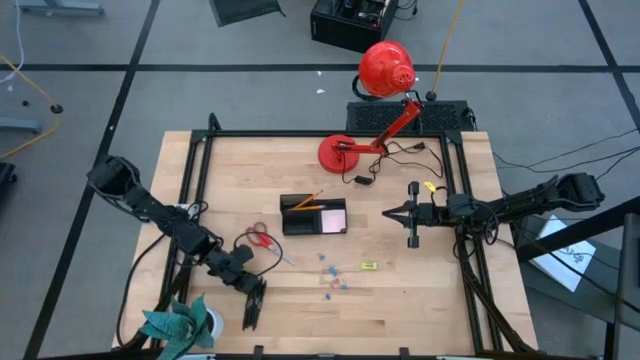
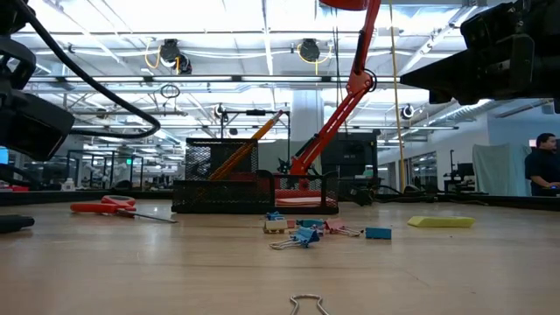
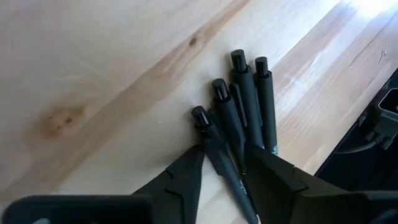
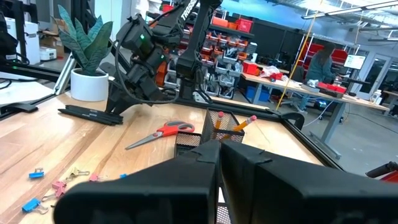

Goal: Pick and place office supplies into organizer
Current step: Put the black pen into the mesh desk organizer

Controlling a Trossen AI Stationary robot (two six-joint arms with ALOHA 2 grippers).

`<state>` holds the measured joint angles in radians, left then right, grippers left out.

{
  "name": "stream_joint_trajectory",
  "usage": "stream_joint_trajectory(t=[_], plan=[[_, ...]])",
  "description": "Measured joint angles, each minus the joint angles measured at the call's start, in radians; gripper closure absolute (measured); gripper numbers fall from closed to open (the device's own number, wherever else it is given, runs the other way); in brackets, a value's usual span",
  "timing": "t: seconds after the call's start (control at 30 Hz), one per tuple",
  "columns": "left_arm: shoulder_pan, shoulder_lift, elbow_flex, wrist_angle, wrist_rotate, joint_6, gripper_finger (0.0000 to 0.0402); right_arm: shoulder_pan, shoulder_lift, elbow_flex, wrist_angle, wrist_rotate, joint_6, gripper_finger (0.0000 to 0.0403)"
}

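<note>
Landmark: the black mesh organizer [image 1: 314,215], sitting near the middle of the wooden table [image 1: 420,300].

Item 1. Orange pencil [image 1: 306,201]: standing tilted inside the organizer, leaning over its rim; in the low view it is poking up above the mesh wall.

Item 2. Pale pink notepad [image 1: 331,217]: lying in the organizer's compartment on the right arm's side.

Item 3. Red-handled scissors [image 1: 263,239]: lying flat on the table just beside the organizer, on the left arm's side.

Item 4. Dark pens [image 3: 239,102]: lying together in a fan on the table, well apart from the organizer, near the table's front edge and beside the potted plant [image 1: 180,325].

Item 5. Left gripper [image 3: 222,167]: reaching down over the pens, fingers standing apart and straddling one pen's barrel; whether they are pressing on it cannot be told.

Item 6. Small blue, pink and yellow clips [image 2: 302,231]: lying scattered on the table in front of the organizer, near it; a yellow piece [image 1: 369,266] is lying a little farther off.

Item 7. Right gripper [image 1: 388,213]: hovering near the organizer's side opposite the scissors, fingers pressed together, holding nothing.

Item 8. Red desk lamp [image 1: 340,153]: standing behind the organizer.
</note>
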<state>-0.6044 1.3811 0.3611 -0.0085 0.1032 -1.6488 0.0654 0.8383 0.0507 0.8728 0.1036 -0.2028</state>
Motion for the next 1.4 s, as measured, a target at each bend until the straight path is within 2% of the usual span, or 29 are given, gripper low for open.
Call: stream_joint_trajectory(t=[0.23, 0.3, 0.57, 0.77, 1.17, 1.3, 1.4], plan=[[-0.001, 0.0, 0.0, 0.0, -0.034, 0.046, 0.0374, 0.0, 0.0, 0.0, 0.003, 0.0, 0.0, 0.0394], [-0.001, 0.001, -0.001, 0.017, -0.053, 0.073, 0.0391, 0.0, 0.0, 0.0, 0.005, 0.0, 0.004, 0.0394], [0.0, 0.006, -0.008, 0.064, -0.075, 0.16, 0.0396, 0.0, 0.0, 0.0, 0.009, 0.0, 0.008, 0.0394], [0.0, -0.006, -0.014, 0.14, -0.104, 0.313, 0.0392, 0.0, 0.0, 0.0, 0.02, 0.0, 0.009, 0.0394], [0.007, -0.137, -0.014, 0.069, -0.204, 0.441, 0.0393, 0.0, 0.0, 0.0, 0.026, 0.0, 0.032, 0.0394], [0.007, -0.204, -0.003, 0.064, -0.262, 0.538, 0.0393, 0.0, 0.0, 0.0, 0.028, 0.0, 0.032, 0.0394], [0.017, -0.263, 0.031, 0.053, -0.336, 0.674, 0.0393, 0.0, 0.0, 0.0, 0.028, 0.0, 0.032, 0.0394]])
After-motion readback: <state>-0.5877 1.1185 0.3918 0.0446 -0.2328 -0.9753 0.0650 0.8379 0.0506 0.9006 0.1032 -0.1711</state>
